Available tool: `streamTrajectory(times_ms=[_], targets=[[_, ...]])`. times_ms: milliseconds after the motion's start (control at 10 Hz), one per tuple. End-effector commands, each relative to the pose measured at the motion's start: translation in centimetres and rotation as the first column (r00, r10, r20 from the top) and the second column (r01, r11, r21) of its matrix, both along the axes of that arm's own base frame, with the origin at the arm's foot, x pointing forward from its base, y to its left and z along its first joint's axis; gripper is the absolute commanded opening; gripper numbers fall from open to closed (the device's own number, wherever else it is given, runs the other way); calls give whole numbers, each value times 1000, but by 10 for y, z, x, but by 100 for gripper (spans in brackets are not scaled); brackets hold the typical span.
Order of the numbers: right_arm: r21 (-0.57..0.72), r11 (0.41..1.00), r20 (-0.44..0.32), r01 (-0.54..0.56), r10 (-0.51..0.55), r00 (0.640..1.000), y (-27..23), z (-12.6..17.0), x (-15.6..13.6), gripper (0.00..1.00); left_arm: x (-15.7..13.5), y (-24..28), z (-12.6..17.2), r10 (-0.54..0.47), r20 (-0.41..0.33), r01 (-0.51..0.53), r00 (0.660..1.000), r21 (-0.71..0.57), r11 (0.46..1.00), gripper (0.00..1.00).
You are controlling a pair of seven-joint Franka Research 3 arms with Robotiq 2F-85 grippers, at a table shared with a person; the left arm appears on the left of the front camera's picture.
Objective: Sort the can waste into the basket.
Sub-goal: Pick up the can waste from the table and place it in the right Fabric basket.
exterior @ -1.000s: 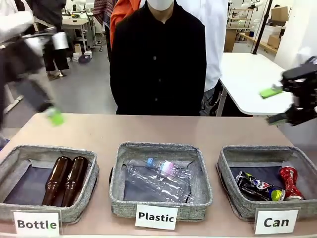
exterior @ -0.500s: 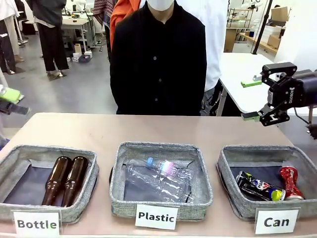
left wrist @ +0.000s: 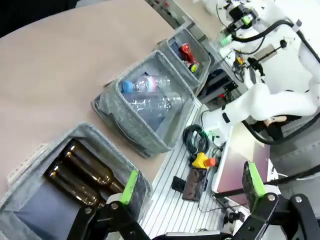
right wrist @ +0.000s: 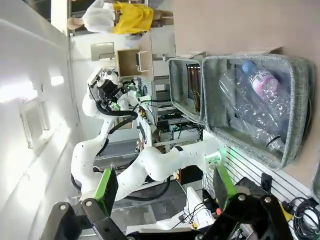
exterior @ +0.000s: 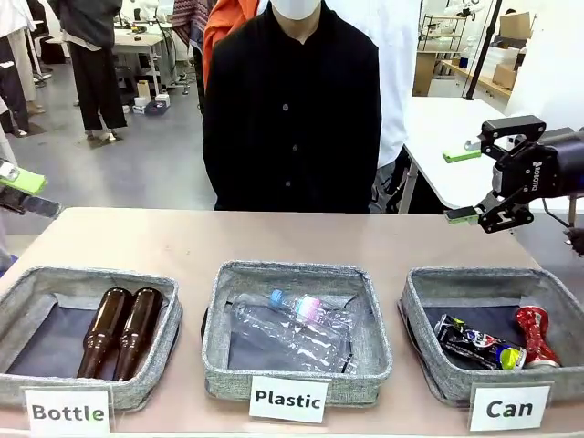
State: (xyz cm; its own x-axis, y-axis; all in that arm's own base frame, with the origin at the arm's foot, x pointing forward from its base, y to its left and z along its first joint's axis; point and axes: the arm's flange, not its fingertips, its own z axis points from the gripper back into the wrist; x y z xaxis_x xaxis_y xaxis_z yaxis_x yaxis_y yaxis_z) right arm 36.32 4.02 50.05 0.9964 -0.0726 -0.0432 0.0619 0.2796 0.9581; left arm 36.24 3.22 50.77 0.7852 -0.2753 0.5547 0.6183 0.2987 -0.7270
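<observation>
Both pieces of can waste lie in the basket (exterior: 416, 294) at the front right, behind the white "Can" card (exterior: 508, 408). The red can (exterior: 532, 336) is at the right and the black printed can (exterior: 474, 344) beside it at the left. My right gripper (exterior: 461, 185) hangs open and empty above the table's far right, behind the basket. My left gripper (exterior: 26, 192) is open and empty at the far left edge. In the left wrist view the left gripper (left wrist: 191, 182) is spread wide, and the red can (left wrist: 186, 51) shows far off. The right gripper (right wrist: 164, 184) is also spread, holding nothing.
The middle bin (exterior: 217, 351), labelled "Plastic", holds clear plastic bottles (exterior: 297, 328). The left bin (exterior: 18, 290), labelled "Bottle", holds two brown bottles (exterior: 119, 330). A person in black (exterior: 290, 119) stands at the far edge. Bare tabletop (exterior: 274, 239) stretches behind the bins.
My left arm has drawn back from over the table's left part to the left edge. My right gripper moved slightly left and settled; it has barely moved in the last half second.
</observation>
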Motion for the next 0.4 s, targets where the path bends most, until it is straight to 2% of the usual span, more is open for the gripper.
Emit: streamTrajectory(times_ms=[0,300], targets=[[12,1000,4,1,-1,1000,0,2,0,100,-1,7,2,-1,-4,1,1000,2,1000,100],[12,1000,4,1,-1,1000,0,2,0,100,-1,7,2,-1,-4,1,1000,2,1000,100]])
